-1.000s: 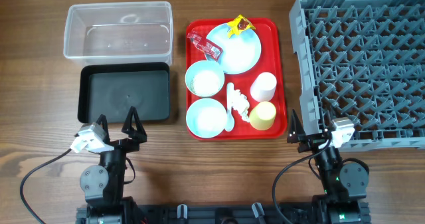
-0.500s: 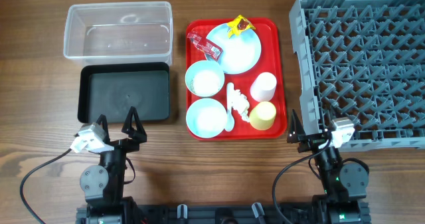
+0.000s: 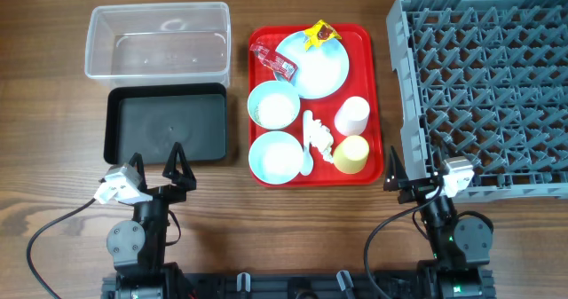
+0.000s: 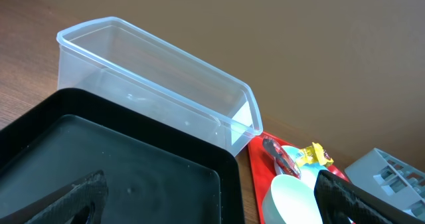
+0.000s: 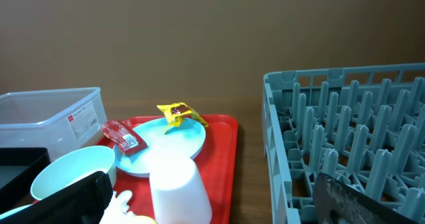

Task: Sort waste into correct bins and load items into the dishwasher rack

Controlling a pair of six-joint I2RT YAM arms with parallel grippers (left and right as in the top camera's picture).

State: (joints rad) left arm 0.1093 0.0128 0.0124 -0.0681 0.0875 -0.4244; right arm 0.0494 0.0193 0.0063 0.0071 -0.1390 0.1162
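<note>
Well clear of both pincers, the waste lies on the red tray point(image 3: 362, 59) among the dishes.
The yellow wrapper point(image 3: 321, 35) rests on the light blue plate point(image 3: 312, 73), the red wrapper point(image 3: 272, 60) lies at the plate's left edge, and the crumpled tissue point(image 3: 323, 140) sits between the white spoon point(image 3: 307, 146) and the yellow cup point(image 3: 352, 154). The clear tub point(image 3: 158, 40) and the black tray point(image 3: 167, 124) stand to the left and the grey rack point(image 3: 484, 86) to the right. The left pincer point(image 3: 157, 153) and right pincer point(image 3: 413, 159) hover spread wide over the near tabletop point(image 3: 53, 184), grasping nothing.
</note>
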